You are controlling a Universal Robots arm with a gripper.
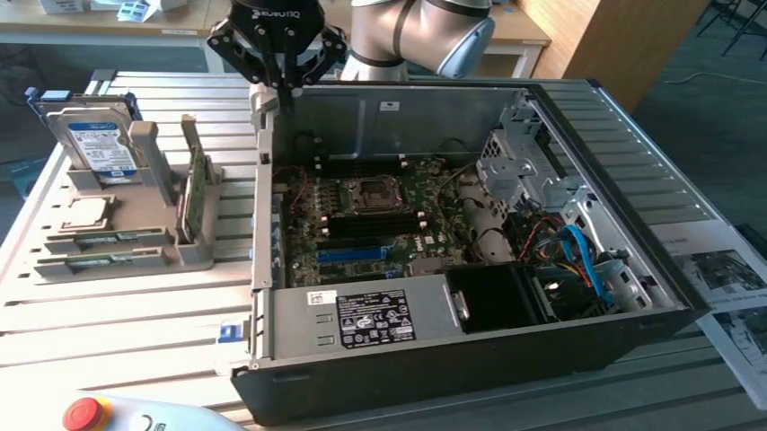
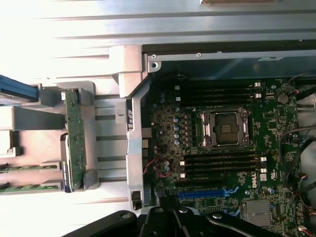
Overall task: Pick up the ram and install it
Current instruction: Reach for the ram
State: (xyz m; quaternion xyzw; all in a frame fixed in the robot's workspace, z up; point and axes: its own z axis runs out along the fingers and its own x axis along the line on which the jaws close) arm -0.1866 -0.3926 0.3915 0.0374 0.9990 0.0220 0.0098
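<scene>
Two ram sticks lie on edge in the low slots of a grey holder (image 1: 180,251) at the exterior view's left, one (image 1: 118,238) just behind the other (image 1: 102,262); their ends (image 2: 22,168) show in the wrist view. My gripper (image 1: 287,83) hangs shut and empty above the back left corner of the open computer case (image 1: 480,359), well apart from the sticks. Its black linkage (image 2: 182,222) shows in the wrist view. The motherboard (image 1: 414,202) lies inside the case, with dark memory slots (image 2: 222,165) beside the bare processor socket (image 2: 224,128).
A broader green card (image 1: 192,193) stands upright in the holder, with a hard drive (image 1: 102,144) behind it and a processor chip (image 1: 84,213) lying flat. A blue slot strip (image 2: 202,193) crosses the board. Cables (image 1: 581,251) fill the case's right side. A red stop button (image 1: 86,411) sits at the front.
</scene>
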